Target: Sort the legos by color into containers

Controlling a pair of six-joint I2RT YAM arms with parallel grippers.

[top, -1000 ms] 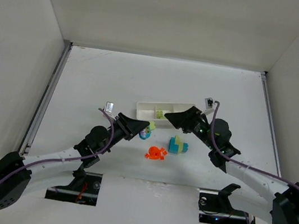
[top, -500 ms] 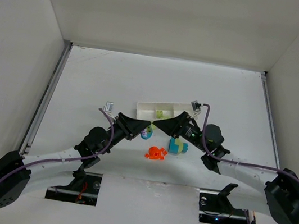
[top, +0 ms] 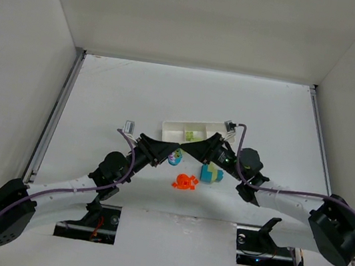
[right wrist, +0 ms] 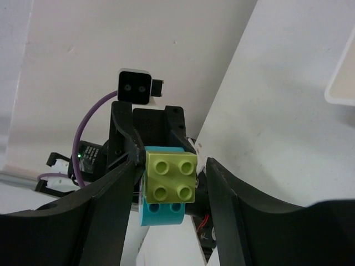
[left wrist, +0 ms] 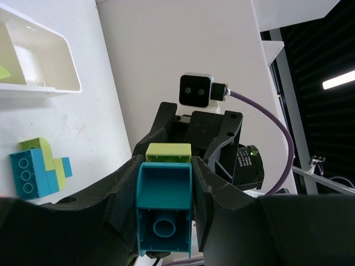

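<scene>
Teal-blue plastic brick (left wrist: 165, 208) is held clamped by left gripper (left wrist: 166, 162). Light yellow-green plastic brick (right wrist: 170, 176) is stacked on its far end, facing right gripper (right wrist: 172, 166), whose jaws are seen apart, flanking it. Stack axis is judged to run gripper to gripper. Long white plastic tray (top: 171, 131) is noted just beyond; orange-red toy piece (top: 184, 183) and teal-green cluster (top: 211, 173) are noted nearer, not obstructing.

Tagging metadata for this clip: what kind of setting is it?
Probably a lab test cell: white walls box in a table, with two bolted-down arms, toy bricks and a tray.
</scene>
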